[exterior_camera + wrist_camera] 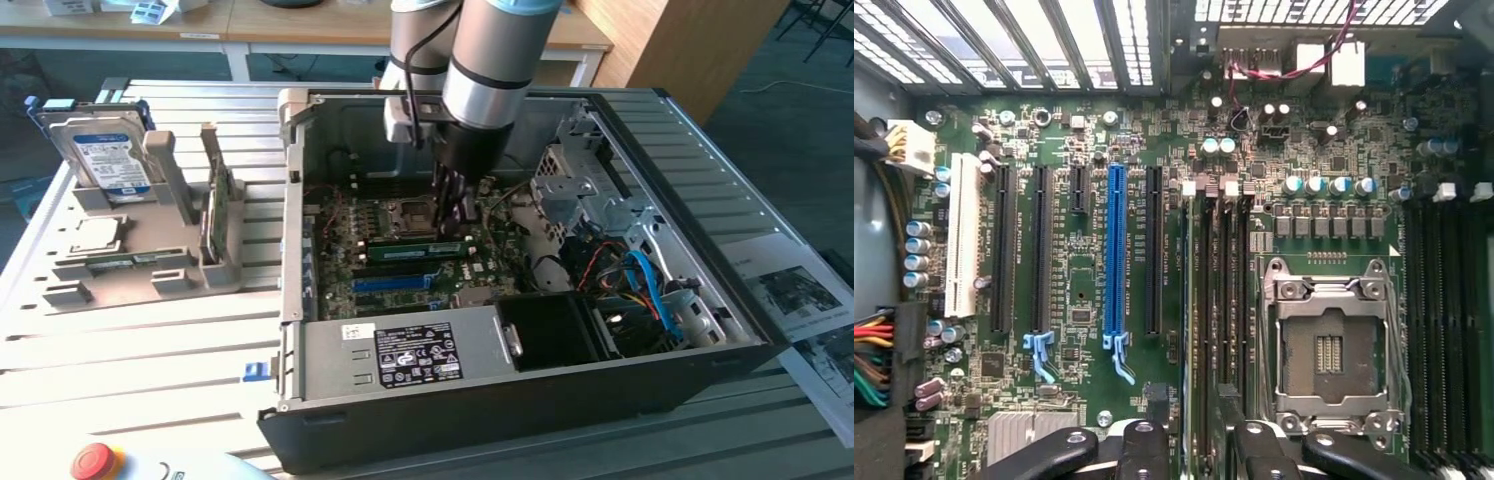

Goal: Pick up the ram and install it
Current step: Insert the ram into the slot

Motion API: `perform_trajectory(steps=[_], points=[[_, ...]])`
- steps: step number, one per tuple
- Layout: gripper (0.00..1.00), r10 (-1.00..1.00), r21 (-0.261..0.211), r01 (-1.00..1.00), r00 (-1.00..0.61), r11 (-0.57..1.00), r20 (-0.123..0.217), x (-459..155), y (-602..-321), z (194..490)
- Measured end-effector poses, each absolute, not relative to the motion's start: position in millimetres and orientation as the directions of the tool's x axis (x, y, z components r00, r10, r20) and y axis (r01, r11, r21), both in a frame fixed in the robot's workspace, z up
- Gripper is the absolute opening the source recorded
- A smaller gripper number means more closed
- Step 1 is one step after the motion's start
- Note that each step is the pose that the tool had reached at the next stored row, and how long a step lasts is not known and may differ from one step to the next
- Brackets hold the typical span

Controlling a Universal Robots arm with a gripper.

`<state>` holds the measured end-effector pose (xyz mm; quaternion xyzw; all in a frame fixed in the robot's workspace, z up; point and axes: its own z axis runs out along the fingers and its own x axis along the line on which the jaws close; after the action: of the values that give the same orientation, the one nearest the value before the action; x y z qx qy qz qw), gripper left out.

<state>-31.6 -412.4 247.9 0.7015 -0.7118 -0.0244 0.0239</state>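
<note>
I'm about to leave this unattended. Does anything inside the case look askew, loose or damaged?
Nothing stands out. The motherboard looks intact, the memory slots run straight, and the gripper hangs open over them. The processor socket is empty.

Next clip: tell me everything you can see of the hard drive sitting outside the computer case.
The hard drive is a boxy unit of silver metal with a blue-and-white label covering much of its broad face. It stands roughly upright on one edge, label face toward the camera, in the grey holder on the slatted table, to the exterior view's left of the open computer case. An upright grey post of the holder stands against its side. Nothing else touches it.
</note>
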Motion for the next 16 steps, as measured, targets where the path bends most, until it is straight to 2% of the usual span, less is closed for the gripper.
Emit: perform_trajectory(steps=[16], points=[[0.31, -1.0, 0.068, -0.998, -0.015, 0.015, 0.0, -31.6, -412.4, 276.7]])
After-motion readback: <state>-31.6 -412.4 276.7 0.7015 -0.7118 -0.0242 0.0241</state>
